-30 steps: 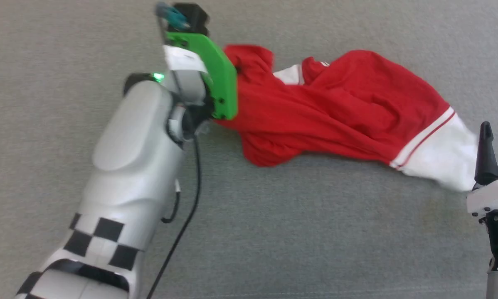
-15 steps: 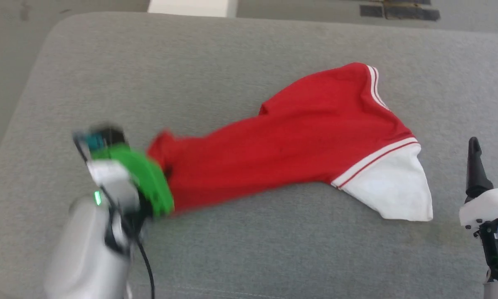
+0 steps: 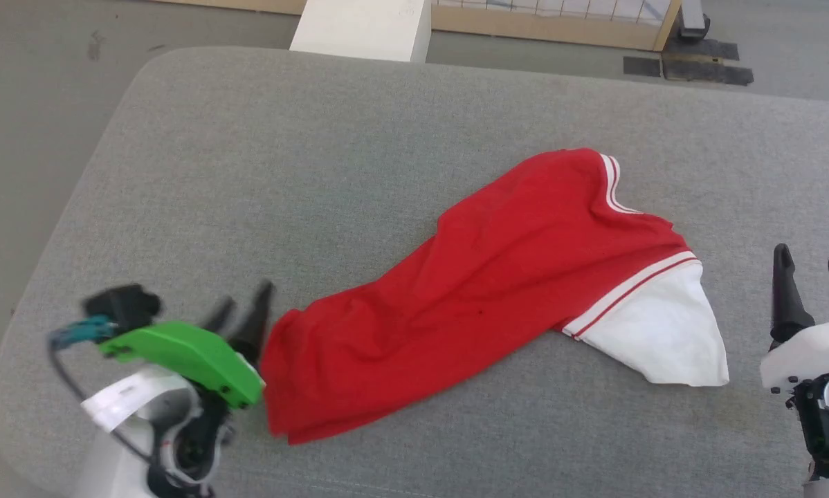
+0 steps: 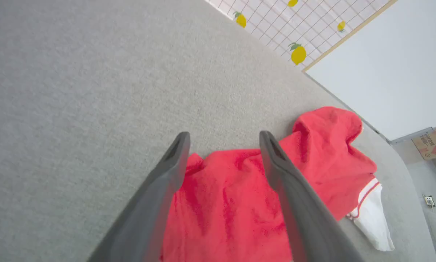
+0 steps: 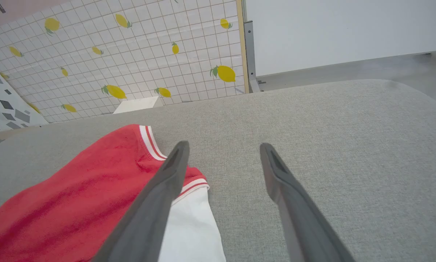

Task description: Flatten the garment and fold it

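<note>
The soft red T-shirt with white sleeves lies bunched diagonally on the grey upholstered pad, flattening apparently barely begun, so the left end effector at its red end and the right end effector near the white sleeve, both spread and empty, should next pinch edges and pull apart.

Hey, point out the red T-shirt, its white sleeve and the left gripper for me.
red T-shirt (image 3: 484, 290), head view, middle of the red body.
white sleeve (image 3: 657, 339), head view, centre of the white panel.
left gripper (image 3: 247, 296), head view, midway between the tips of its two fingers.
</note>
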Available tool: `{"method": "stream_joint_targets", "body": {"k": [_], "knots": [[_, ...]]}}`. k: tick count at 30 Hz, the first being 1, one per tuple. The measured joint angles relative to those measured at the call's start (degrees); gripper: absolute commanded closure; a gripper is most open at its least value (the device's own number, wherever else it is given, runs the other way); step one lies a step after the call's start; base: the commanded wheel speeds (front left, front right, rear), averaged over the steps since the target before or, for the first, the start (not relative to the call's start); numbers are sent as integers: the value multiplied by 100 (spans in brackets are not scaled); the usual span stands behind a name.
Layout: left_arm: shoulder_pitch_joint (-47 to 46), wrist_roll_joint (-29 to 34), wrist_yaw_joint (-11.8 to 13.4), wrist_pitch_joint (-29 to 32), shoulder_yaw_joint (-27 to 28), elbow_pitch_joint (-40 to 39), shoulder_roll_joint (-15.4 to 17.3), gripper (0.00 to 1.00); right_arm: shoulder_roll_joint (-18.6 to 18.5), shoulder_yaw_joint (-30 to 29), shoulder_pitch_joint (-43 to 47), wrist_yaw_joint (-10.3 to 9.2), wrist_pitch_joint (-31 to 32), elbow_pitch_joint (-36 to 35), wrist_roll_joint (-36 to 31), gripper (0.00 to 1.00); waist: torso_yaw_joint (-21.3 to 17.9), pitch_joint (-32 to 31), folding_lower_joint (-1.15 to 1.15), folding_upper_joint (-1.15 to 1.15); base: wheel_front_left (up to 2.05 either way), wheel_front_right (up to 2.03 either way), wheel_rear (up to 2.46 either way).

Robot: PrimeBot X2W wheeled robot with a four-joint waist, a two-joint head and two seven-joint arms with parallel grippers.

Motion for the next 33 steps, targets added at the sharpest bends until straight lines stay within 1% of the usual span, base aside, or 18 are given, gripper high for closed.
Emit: {"method": "stream_joint_targets", "body": {"k": [3,5,8,9,11,12,16,18,21,26,28,33], "knots": [[-46,502,-202,-879,93,-85,215,0,2,38,16,0,26,-9,-1,0,-48,-44,0,0,0,0,0],[-48,929,-313,-1510,87,-2,336,0,3,73,38,0,69,-10,-1,0,-98,-63,0,0,0,0,0],[-31,1417,-330,-2297,30,162,382,0,3,98,103,0,253,13,-11,0,-166,-85,0,0,0,0,0],[12,1774,-304,-2928,-33,315,360,0,2,111,188,0,584,36,-77,0,-222,-90,0,0,0,0,0],[32,1835,-277,-3167,-53,356,313,0,-11,127,231,0,887,37,-169,0,-241,-69,0,0,0,0,0],[56,2046,-223,-3323,-93,386,260,0,-57,274,233,0,1521,33,-203,0,-255,3,0,0,0,0,0],[61,2176,-177,-3392,-125,392,244,0,-240,614,112,0,2451,27,-328,0,-280,131,0,0,0,0,0],[60,2271,-174,-3395,-170,400,244,0,-444,880,-73,0,2955,29,-421,0,-284,205,0,0,0,0,0],[49,2375,-174,-3417,-222,414,243,0,-671,1229,-394,0,3554,66,-511,0,-276,319,0,0,0,0,0],[-47,2428,-174,-3421,-326,446,209,0,-1087,1936,-578,0,4523,258,-506,0,-211,526,0,0,0,0,0],[-115,2439,-174,-3423,-356,461,188,0,-1269,2210,-597,0,4751,290,-464,0,-170,618,0,0,0,0,0],[-205,2448,-174,-3424,-369,489,144,0,-1559,2542,-712,0,5020,258,-243,0,-84,795,0,0,0,0,0]]}}
